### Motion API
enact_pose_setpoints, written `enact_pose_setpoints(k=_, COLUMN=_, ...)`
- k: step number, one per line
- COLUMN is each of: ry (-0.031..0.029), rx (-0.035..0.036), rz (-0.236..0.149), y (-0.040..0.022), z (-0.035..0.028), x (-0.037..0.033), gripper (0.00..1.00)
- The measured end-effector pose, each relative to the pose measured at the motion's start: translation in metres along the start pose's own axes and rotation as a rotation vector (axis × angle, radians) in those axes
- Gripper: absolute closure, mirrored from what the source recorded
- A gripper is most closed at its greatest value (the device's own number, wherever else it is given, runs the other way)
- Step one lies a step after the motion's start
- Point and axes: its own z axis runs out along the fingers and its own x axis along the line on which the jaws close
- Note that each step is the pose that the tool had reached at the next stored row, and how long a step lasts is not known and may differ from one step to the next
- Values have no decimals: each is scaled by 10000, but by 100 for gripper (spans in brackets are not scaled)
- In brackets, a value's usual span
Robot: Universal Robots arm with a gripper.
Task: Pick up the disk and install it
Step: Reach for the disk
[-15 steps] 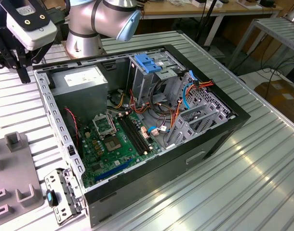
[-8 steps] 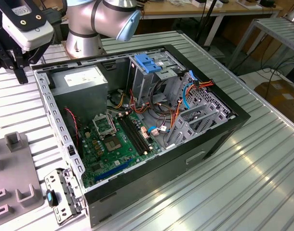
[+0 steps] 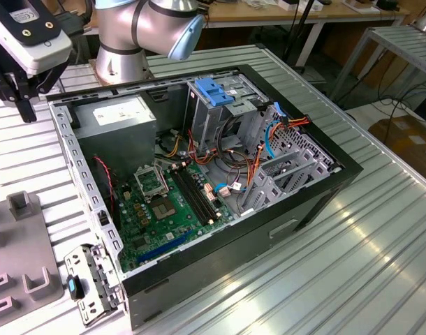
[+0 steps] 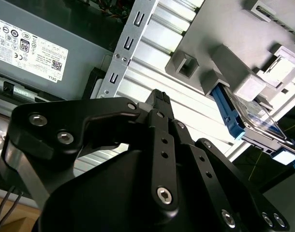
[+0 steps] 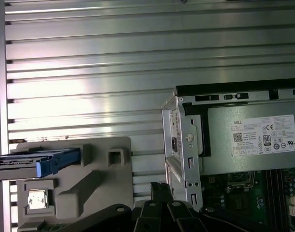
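Observation:
The disk (image 5: 41, 162) stands on edge in a slot of a grey holder block (image 5: 104, 179), a dark drive in a bright blue carrier. In the second wrist view the disk (image 4: 244, 118) shows its blue end beside the holder block (image 4: 210, 53). My gripper (image 3: 23, 112) hangs at the exterior view's far left, above the ribbed table and beside the case's back corner. Its black fingers meet at one tip, shut on nothing, in both wrist views (image 4: 159, 95) (image 5: 159, 186). The gripper is well clear of the disk.
An open black computer case (image 3: 304, 202) lies on the ribbed metal table (image 3: 353, 272). Inside are a green motherboard (image 3: 164, 209), a grey power supply (image 3: 122, 115), and a tall metal cage with a light-blue latch plate (image 3: 216, 91). The holder block (image 3: 24, 244) sits left of the case.

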Motion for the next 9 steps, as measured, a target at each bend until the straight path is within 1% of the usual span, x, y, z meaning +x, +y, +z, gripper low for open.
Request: enact_pose_setpoints(k=9, ry=-1, rx=-1, rz=0, y=-4, z=-1, x=59, gripper=89)
